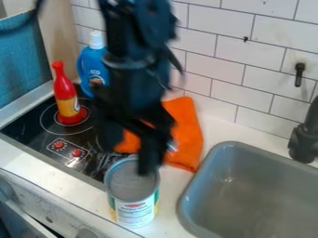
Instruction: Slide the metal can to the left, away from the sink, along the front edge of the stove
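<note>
The black gripper (129, 148) hangs from the top of the view, above the back rim of an open-topped can (135, 211). Its fingers are apart, with the orange cloth showing between them, and nothing is seen held. The can stands upright on the white counter between stove and sink, its grey inside visible. Behind the gripper, the orange cloth (186, 125) lies partly hidden. A small shiny thing (173, 145) shows beside the right finger; what it is, I cannot tell.
On the black stovetop (37, 125) stand a red and yellow bottle (66, 95) and a blue bottle with a white cap (93, 62). A grey sink (248, 190) lies at the right, beside a dark faucet (304, 137). A white tiled wall (217, 60) rises behind.
</note>
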You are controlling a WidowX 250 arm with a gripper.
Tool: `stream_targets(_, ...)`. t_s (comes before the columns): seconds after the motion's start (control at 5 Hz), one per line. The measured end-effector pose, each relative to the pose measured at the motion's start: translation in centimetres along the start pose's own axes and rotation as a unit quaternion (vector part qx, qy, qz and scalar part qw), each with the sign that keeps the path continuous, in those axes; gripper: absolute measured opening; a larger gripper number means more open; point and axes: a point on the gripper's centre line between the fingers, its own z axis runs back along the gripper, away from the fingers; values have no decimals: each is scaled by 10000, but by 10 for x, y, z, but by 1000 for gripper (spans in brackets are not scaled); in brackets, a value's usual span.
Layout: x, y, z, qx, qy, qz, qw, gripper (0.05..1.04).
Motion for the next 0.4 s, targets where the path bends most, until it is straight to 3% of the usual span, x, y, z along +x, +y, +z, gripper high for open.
stream_targets(0.4, 14, -59, -41, -362, 169, -86, 9992, 1001)
